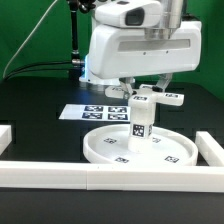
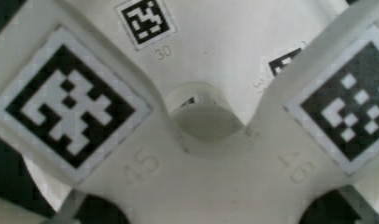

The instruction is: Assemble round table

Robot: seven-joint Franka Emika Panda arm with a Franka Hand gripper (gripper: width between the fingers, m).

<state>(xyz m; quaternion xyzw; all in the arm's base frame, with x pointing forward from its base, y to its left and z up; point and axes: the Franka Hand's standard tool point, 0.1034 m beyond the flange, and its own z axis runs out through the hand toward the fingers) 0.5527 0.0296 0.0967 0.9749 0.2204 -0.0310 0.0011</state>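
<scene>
The large round disc point(image 1: 140, 150) lies on the black table near the front. The short post point(image 1: 141, 122) stands upright on its middle. The cross-shaped piece point(image 1: 152, 98) sits level on top of the post, and my gripper point(image 1: 148, 93) is down around it, shut on it. In the wrist view the cross-shaped piece point(image 2: 186, 160) fills the picture very close up, with tags on its arms and a round hub point(image 2: 207, 120) at its middle. My fingertips show at the bottom edge there, one on each side of the piece.
The marker board point(image 1: 92, 110) lies flat behind the disc towards the exterior view's left. White border rails run along the front point(image 1: 100, 178), the exterior view's left point(image 1: 5, 135) and right point(image 1: 212, 148). A green backdrop stands behind.
</scene>
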